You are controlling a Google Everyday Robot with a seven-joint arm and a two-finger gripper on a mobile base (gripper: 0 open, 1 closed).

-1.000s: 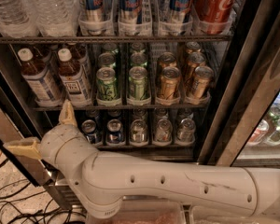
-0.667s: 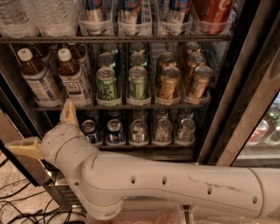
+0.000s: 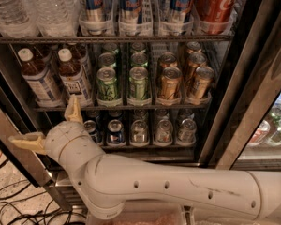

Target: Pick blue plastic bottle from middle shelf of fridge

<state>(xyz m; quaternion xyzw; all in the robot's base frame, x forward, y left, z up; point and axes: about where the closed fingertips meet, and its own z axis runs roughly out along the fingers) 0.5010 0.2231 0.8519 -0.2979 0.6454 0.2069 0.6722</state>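
Note:
Two small bottles with white caps, amber liquid and blue-printed labels stand at the left of the middle shelf [image 3: 131,108] of the fridge [image 3: 253,78]. One blue plastic bottle [image 3: 76,78] is just right of the other [image 3: 37,78]. My gripper [image 3: 49,125] is below and in front of them, at the shelf's front edge. It is open, with beige fingers spread wide. One fingertip [image 3: 74,108] points up at the base of the right-hand bottle; the other [image 3: 24,142] points left. It holds nothing.
Green and gold cans [image 3: 139,83] fill the rest of the middle shelf. Large water bottles [image 3: 47,8] and tall blue-silver cans [image 3: 131,3] stand above, short cans [image 3: 139,131] below. The steel door frame [image 3: 11,139] is at left. Cables [image 3: 9,205] lie on the floor.
My gripper has shifted slightly up and to the right, closer to the middle shelf's front edge. The bottles and cans have not moved.

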